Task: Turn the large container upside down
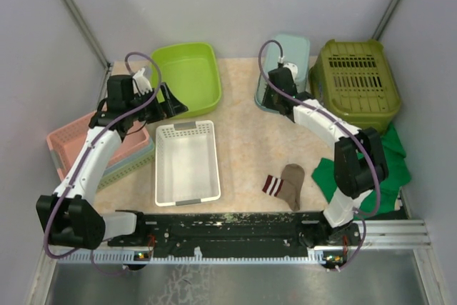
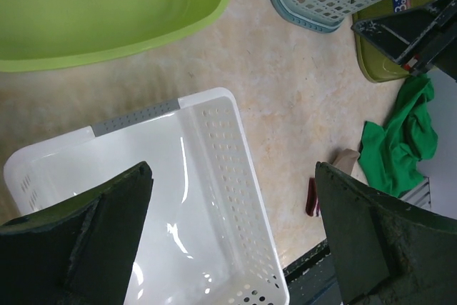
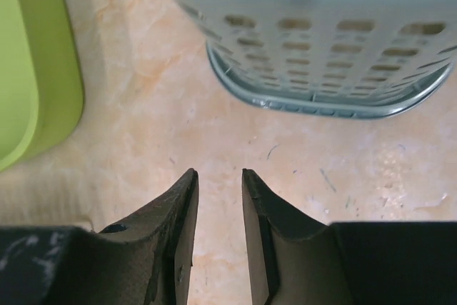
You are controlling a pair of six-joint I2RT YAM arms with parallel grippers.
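Right end effector (image 3: pixel 218 176) near pale-blue basket (image 3: pixel 321 62)

Beige table (image 1: pixel 243 141): white basket (image 1: pixel 161 169), blue basket (image 1: pixel 293 51), olive crate (image 1: pixel 357 80), sock (image 1: pixel 287 185), perhaps cloth (image 1: pixel 393 162)

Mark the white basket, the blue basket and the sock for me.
white basket (image 1: pixel 187 166): top view, on its bare inside floor.
blue basket (image 3: pixel 321 62): right wrist view, on its perforated side wall.
sock (image 1: pixel 293 178): top view, on its brown foot part.
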